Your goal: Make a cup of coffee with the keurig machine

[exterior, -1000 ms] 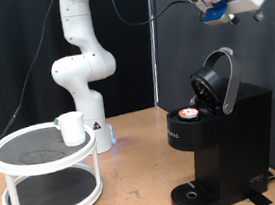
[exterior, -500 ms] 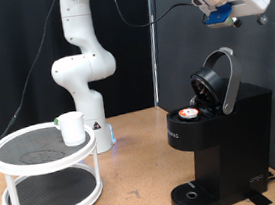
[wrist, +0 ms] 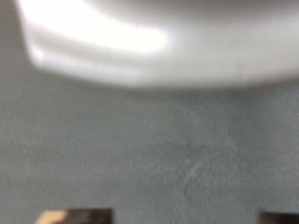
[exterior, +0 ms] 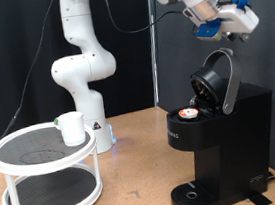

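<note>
- The gripper [exterior: 231, 27] hangs high in the air near the exterior view's top right, above the keurig machine [exterior: 219, 138] and touching nothing.
- Its fingers are apart, about half open: in the exterior view they are small and partly hidden behind the blue and white hand, but the wrist view shows two dark finger tips at its edge, with nothing visible between them.
- The keurig machine stands on the wooden table [exterior: 139, 198] at the exterior view's right, its rounded lid [exterior: 218, 80] tipped up and open, just below the gripper.
- A small pod with an orange top [exterior: 187, 114] sits in the machine's open holder, under the raised lid.
- The machine's round drip tray base [exterior: 193, 193] shows bare.
- The cup [exterior: 72, 128] stands upright on the top shelf of a round white two-tier rack [exterior: 45, 169] at the exterior view's left, well apart from both the gripper and the machine.
- The arm's white base [exterior: 81, 69] rises behind the rack.
- The wrist view is blurred: a pale, glossy surface fills one side, a grey-green field the rest.
</note>
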Tool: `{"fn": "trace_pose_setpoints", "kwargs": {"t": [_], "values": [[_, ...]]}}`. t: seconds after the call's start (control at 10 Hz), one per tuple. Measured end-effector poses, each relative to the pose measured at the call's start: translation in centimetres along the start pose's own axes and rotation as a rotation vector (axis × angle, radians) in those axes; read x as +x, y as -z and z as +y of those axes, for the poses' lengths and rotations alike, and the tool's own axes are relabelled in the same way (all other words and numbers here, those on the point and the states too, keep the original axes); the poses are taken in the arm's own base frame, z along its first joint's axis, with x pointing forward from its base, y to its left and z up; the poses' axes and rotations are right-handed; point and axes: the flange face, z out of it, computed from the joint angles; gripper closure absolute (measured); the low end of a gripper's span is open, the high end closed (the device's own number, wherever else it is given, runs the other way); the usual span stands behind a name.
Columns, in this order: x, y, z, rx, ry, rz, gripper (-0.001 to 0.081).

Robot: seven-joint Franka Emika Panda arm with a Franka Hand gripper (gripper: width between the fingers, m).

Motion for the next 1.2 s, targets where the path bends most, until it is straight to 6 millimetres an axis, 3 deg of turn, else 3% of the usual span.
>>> {"fn": "trace_pose_setpoints", "kwargs": {"t": [0.1, 0.2, 0.3, 0.8, 1.2], "values": [[0.4, 0.0, -0.4, 0.003, -0.005, 0.001, 0.0644], [0.8, 0.1, -0.7, 0.006, -0.009, 0.002, 0.0644], [1.0, 0.2, -1.0, 0.008, -0.009, 0.003, 0.0778], [1.9, 0.4, -1.8, 0.019, -0.012, 0.002, 0.0805], [2.8, 2.7, -2.4, 0.07, 0.031, -0.044, 0.0806]]}}
